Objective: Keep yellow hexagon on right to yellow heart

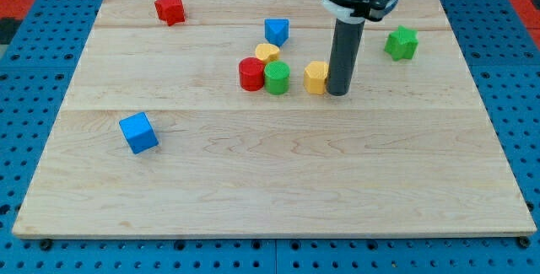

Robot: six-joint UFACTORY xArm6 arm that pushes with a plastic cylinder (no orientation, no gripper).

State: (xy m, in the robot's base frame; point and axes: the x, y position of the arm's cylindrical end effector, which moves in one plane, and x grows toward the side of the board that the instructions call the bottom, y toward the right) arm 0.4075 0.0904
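The yellow hexagon (315, 77) sits near the board's middle top. My tip (337, 94) rests right against its right side. The yellow heart (267, 52) lies up and to the left of the hexagon, just behind a red cylinder (251, 73) and a green cylinder (277, 77). The green cylinder stands between the heart's side and the hexagon, a small gap from the hexagon.
A blue block (277, 30) sits above the heart. A red star-like block (170, 8) is at the top left, a green star-like block (402, 43) at the right, a blue cube (138, 132) at the left. The wooden board (270, 181) lies on a blue pegboard.
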